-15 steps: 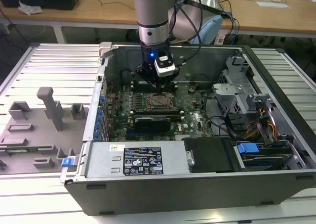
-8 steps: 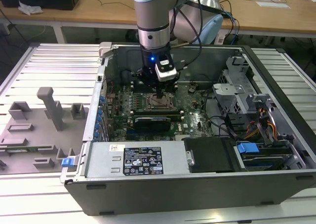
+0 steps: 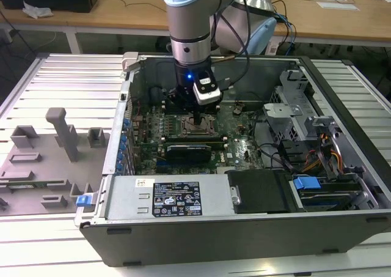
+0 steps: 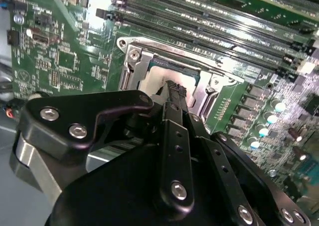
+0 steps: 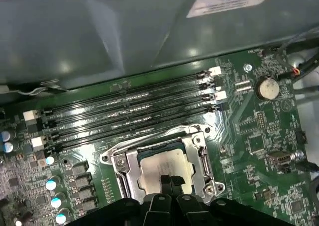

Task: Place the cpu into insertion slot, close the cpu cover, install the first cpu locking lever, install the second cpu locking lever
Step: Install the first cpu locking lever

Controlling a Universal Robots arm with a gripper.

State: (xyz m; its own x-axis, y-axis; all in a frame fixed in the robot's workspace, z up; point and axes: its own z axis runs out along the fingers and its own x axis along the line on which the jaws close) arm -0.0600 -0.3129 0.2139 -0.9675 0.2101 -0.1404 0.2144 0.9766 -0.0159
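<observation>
Cpu (image 5: 162,165) seated in insertion slot (image 5: 130,183), gripper (image 5: 171,182) touching it

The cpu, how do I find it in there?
Look inside the open computer case at the green board. Under the gripper sits a silver frame, the cpu cover. The cpu is the smooth pale-grey square showing in its window.

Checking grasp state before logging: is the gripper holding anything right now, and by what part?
No, nothing. The gripper sits low over the cpu in the insertion slot, fingertips together at its top face, not gripping it.
</observation>
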